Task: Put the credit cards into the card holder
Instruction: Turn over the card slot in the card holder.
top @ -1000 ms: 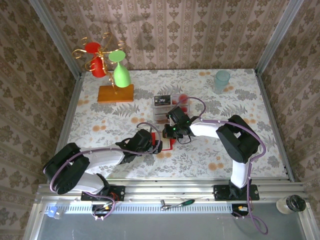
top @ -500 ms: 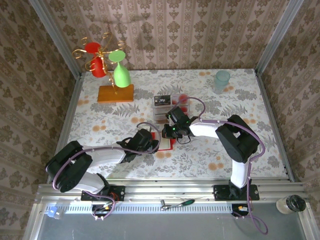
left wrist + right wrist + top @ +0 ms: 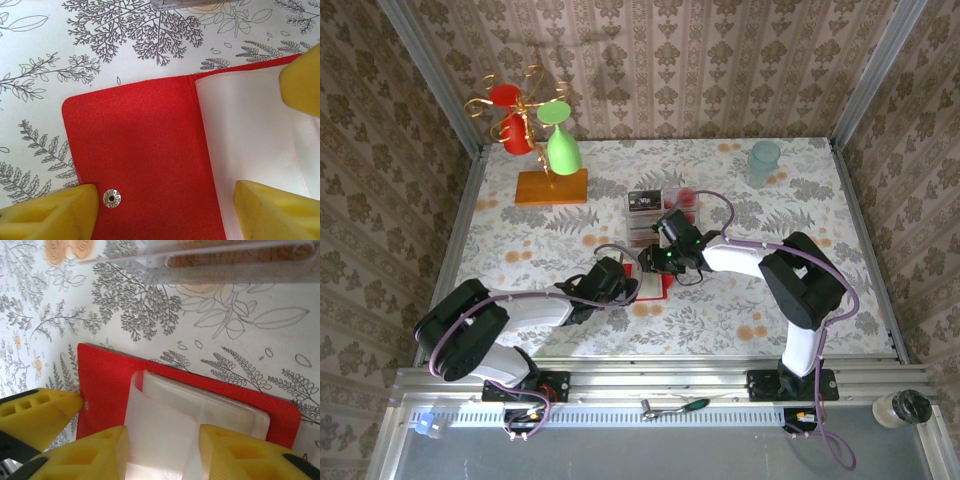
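Note:
The red card holder lies open and flat on the flowered table, its snap stud on the left flap and its pale pocket on the right. My left gripper is open, one finger at the flap's left edge, the other on the pocket. My right gripper is open, with a pale curled pocket leaf between its fingers. In the top view the left gripper and the right gripper meet over the holder. A black credit card and a red-blotched one sit in the clear tray.
The clear tray's edge stands just beyond the holder. A wooden stand with red and green glasses is at the back left, a pale green cup at the back right. Patterned walls close the table on three sides.
My right gripper has gone from shut to open over the pale pocket leaf. My left gripper's fingers have drawn in a little. Both arms stay over the holder.

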`<action>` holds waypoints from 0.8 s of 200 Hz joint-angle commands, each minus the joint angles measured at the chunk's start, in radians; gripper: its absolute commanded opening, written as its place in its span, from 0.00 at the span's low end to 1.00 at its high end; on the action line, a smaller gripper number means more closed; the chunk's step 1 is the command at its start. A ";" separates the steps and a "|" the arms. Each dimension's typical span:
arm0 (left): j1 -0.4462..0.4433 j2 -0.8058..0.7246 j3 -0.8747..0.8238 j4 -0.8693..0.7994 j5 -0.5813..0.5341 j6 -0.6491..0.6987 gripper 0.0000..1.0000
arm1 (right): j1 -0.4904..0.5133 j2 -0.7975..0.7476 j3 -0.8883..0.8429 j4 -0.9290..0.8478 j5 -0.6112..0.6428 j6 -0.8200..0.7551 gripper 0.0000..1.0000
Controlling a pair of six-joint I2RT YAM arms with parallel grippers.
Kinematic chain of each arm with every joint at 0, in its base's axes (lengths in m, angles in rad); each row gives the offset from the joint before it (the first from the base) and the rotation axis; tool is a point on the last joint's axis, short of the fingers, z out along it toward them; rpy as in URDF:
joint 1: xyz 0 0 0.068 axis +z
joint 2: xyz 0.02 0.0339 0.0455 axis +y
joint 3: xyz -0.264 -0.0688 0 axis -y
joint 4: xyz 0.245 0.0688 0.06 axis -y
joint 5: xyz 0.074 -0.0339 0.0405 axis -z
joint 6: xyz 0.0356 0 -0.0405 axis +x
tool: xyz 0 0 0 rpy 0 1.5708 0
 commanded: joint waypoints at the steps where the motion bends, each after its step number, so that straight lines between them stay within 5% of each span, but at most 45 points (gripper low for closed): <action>1: -0.005 0.051 -0.011 -0.019 0.073 -0.015 0.73 | -0.004 -0.029 -0.019 -0.008 0.006 0.017 0.50; 102: -0.004 0.032 -0.013 -0.014 0.078 -0.017 0.73 | -0.006 0.017 -0.021 0.077 -0.101 0.060 0.52; 160: 0.027 -0.197 -0.034 -0.053 0.062 -0.039 0.95 | 0.010 -0.020 -0.042 0.175 -0.187 0.165 0.52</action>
